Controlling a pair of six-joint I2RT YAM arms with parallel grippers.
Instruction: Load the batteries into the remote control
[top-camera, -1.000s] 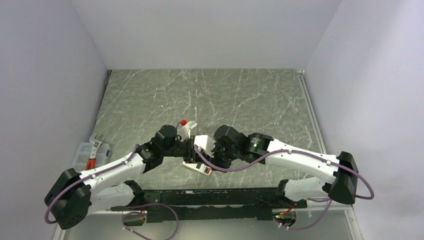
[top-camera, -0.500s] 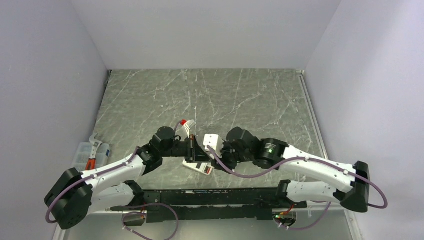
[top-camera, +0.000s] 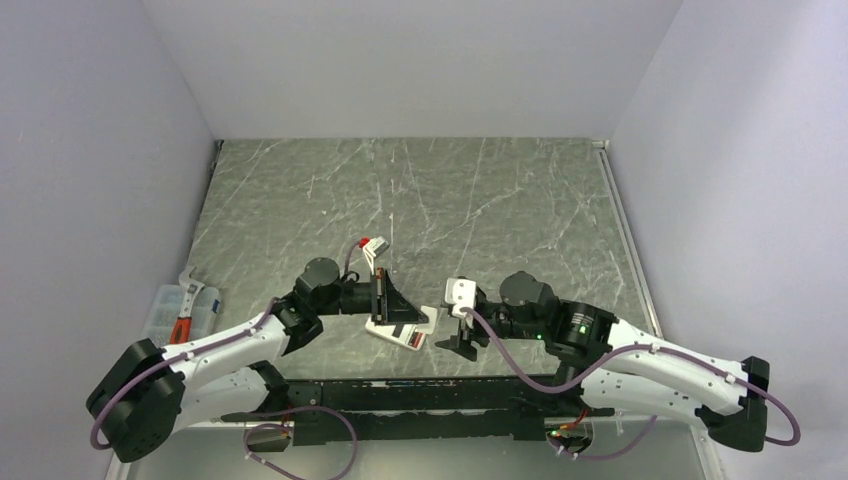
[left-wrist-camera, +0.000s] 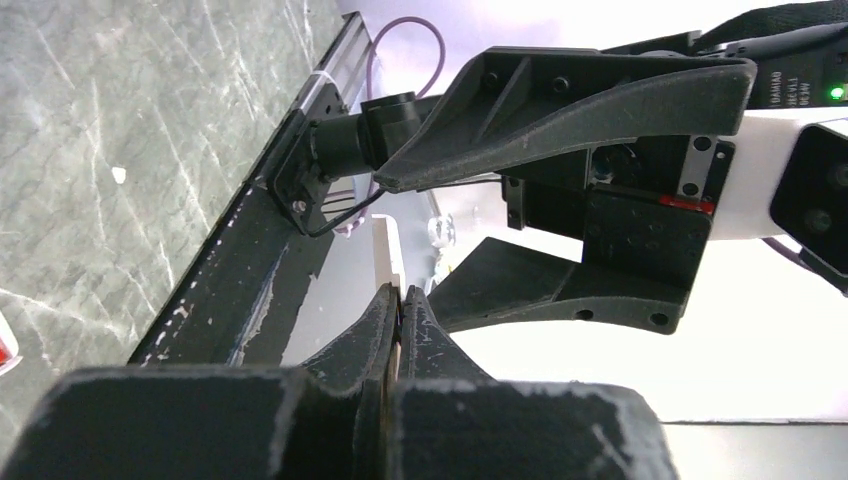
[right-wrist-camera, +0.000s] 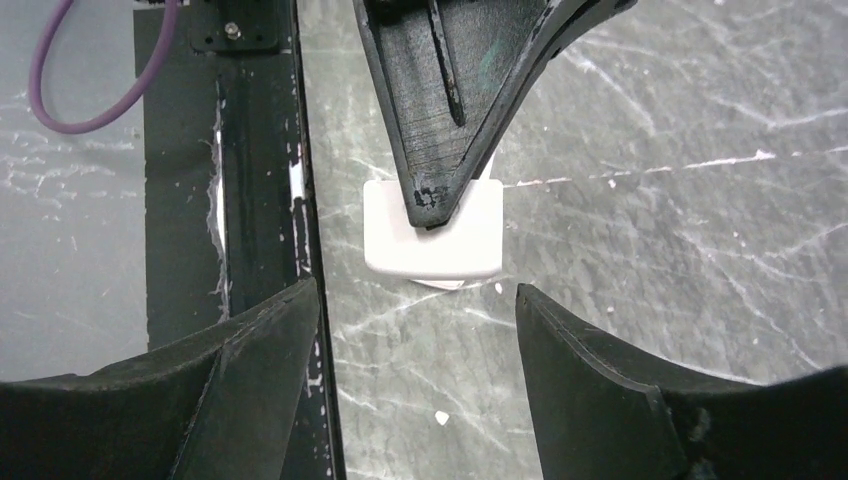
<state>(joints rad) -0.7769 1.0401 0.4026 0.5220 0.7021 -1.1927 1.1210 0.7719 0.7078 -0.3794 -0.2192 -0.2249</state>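
left pincer: your left gripper (left-wrist-camera: 400, 300) has its two fingers pressed flat together, no gap at the tips (the left wrist view shows it best). A thin white piece is caught between them.

left pincer contact: in the right wrist view, that closed tip comes down over the top edge of a white rounded slab (right-wrist-camera: 432, 240). It's touching, with the slab held between the fingers. The slab isn't the end of the handset but a separate piece.

right pincer: your right gripper (right-wrist-camera: 415, 290) is spread wide, one finger on each side of its own view, with nothing between them but bare table (top-camera: 480, 200). It holds nothing and touches nothing.

remote control (top-camera: 392, 332): lying flat on the table near the front edge, white back up with the dark rectangular mark showing and a bit of red at its right end. It sits directly under the left fingers (they cover part of it from above).

gap: the right gripper is just to the right of the remote control, close but apart.

off to the side: a clear box with red-handled pliers (top-camera: 183, 310) at the table's left edge, right beside the left arm.
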